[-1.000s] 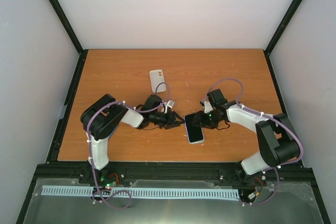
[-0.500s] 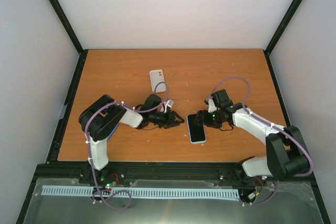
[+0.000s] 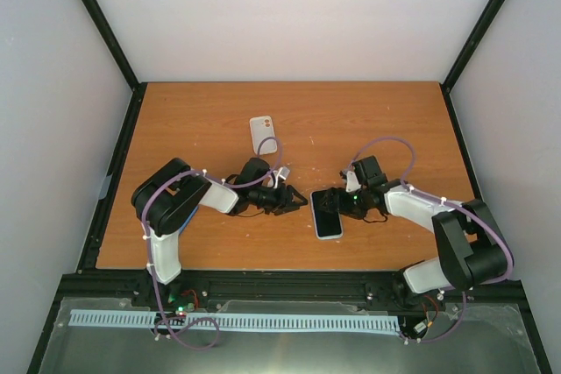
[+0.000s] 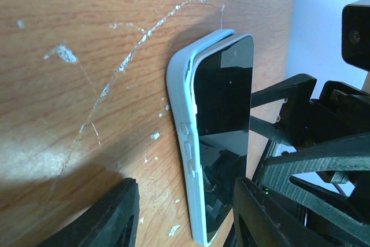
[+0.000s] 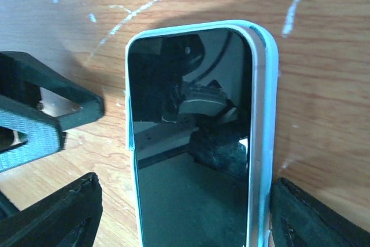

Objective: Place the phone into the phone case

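Right claw was held spread wide, astride the phone, which was laid on the bench inside the phone case with one long edge seemingly not yet seated, while left claw was set half apart, empty, alongside, probably as a brace.

This is a robotics lab test cell rather than a home or a shop. The wooden surface sits boxed in by plain white panels held in black frame struts. Two small white-and-black robot arms, the left arm and the right arm, are mounted on a black rail at the near edge, with purple cables looped along them. Below the rail a slotted white cable duct runs over sheet metal, and a green indicator light glows by the left base. Up close, the surface is scuffed with pale scratches.
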`<move>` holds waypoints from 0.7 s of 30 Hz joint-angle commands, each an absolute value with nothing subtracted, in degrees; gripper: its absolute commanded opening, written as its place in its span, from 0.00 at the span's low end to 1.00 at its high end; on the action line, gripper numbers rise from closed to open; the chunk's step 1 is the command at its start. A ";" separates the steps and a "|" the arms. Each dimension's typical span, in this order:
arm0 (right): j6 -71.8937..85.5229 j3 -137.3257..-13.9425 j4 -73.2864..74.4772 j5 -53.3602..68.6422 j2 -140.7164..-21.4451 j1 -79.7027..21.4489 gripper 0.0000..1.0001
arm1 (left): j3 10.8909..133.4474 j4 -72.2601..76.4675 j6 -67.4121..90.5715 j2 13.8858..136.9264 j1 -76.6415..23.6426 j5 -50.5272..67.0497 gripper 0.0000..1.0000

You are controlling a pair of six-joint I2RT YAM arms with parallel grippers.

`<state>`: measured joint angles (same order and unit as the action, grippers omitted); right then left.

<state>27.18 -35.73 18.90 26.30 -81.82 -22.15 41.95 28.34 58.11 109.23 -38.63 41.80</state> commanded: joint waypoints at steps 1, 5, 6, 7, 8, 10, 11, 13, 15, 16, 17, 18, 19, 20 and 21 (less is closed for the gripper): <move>30.28 -31.29 11.91 32.24 -83.43 -22.06 0.78 | 42.95 28.68 59.08 109.50 -39.19 41.32 0.44; 33.73 -29.21 5.35 37.96 -82.66 -22.02 0.78 | 42.81 29.12 59.19 110.04 -39.49 41.43 0.42; 34.72 -28.93 4.06 38.76 -82.38 -22.03 0.77 | 42.91 29.29 59.28 110.29 -39.65 41.52 0.41; 35.78 -28.69 2.49 39.56 -82.21 -22.05 0.77 | 42.97 29.53 59.52 110.57 -39.95 41.57 0.41; 37.23 -28.14 0.62 40.54 -82.24 -21.98 0.77 | 42.90 29.92 59.78 110.76 -40.25 41.62 0.40; 39.93 -27.52 -3.19 42.97 -82.69 -22.01 0.77 | 42.81 31.16 60.39 111.28 -40.86 41.92 0.40; 41.29 -27.39 -4.90 44.04 -83.14 -22.05 0.77 | 42.69 31.57 60.77 111.35 -41.06 42.00 0.39; 43.53 -27.13 -7.51 45.76 -83.63 -22.01 0.77 | 42.28 32.33 61.13 111.36 -41.37 42.03 0.39; 45.14 -26.56 -9.76 46.80 -83.36 -22.00 0.76 | 41.82 32.65 61.17 111.04 -41.48 41.89 0.38; 45.97 -26.23 -10.91 47.06 -83.06 -21.99 0.76 | 41.58 32.61 61.22 110.90 -41.45 41.84 0.38; 46.69 -25.80 -11.91 47.29 -82.56 -22.03 0.76 | 41.27 32.67 61.19 110.73 -41.48 41.76 0.38; 47.50 -25.36 -12.93 47.45 -82.12 -22.05 0.76 | 40.97 32.70 61.24 110.62 -41.49 41.67 0.37; 48.43 -24.80 -14.40 47.83 -81.63 -22.06 0.76 | 40.74 32.72 61.19 110.47 -41.54 41.58 0.37; 49.30 -24.24 -16.08 48.22 -81.14 -21.99 0.76 | 40.58 32.70 61.14 110.43 -41.52 41.50 0.38; 50.29 -23.63 -17.41 48.51 -80.72 -22.04 0.76 | 40.44 32.77 61.09 110.40 -41.56 41.45 0.38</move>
